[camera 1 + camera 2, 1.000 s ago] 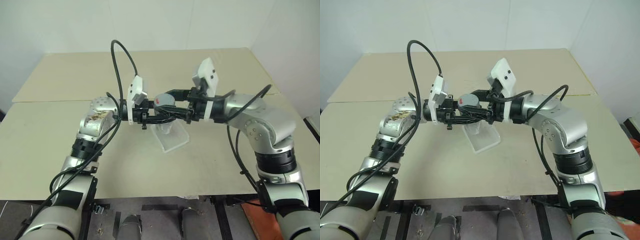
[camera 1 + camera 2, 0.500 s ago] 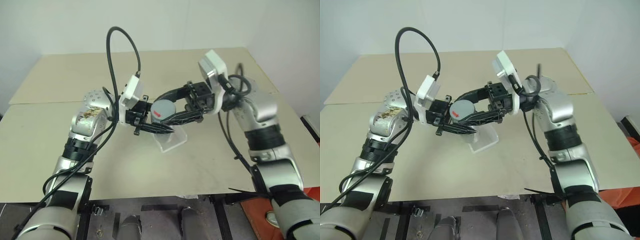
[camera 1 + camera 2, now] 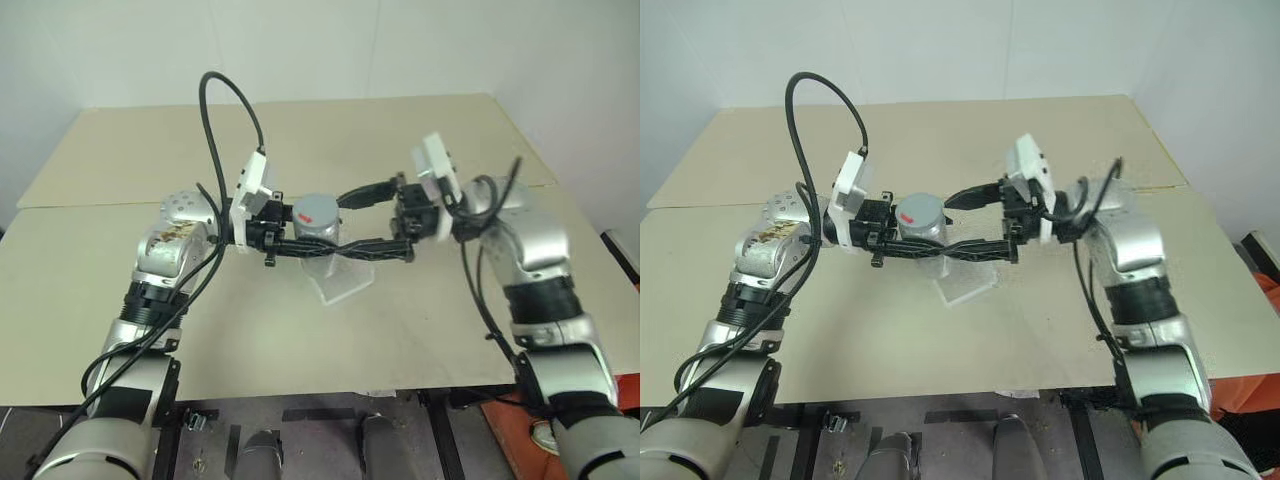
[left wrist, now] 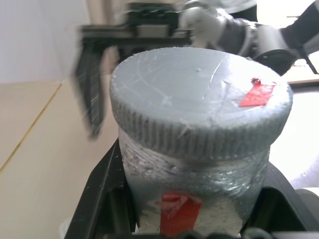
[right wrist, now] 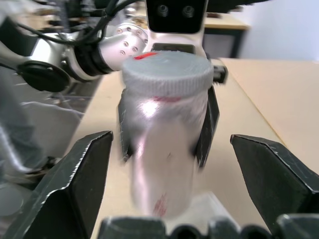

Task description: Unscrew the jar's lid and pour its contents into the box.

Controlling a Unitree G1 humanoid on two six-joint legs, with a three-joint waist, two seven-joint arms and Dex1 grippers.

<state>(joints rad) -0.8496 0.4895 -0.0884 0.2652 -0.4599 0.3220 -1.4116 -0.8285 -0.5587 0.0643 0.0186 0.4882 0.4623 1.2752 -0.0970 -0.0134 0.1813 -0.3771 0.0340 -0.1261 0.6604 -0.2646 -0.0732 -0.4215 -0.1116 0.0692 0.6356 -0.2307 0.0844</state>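
Observation:
My left gripper is shut on the jar, a small clear cylinder held upright above the table. The grey lid, with a small red mark, sits on the jar's mouth. My right gripper comes in from the right and stands open. Its fingers are spread wide on either side of the jar without touching it. The box, a shallow whitish tray, lies on the table just below the jar. I cannot make out the contents through the jar's wall.
The beige table stretches wide behind and to both sides of the box, with a seam across it on the left. Its front edge runs close to me. An orange object lies on the floor at the lower right.
My right gripper was shut on the lid; now it is open and has drawn back a little to the right. The jar, tilted half a second ago, is upright again in the left gripper.

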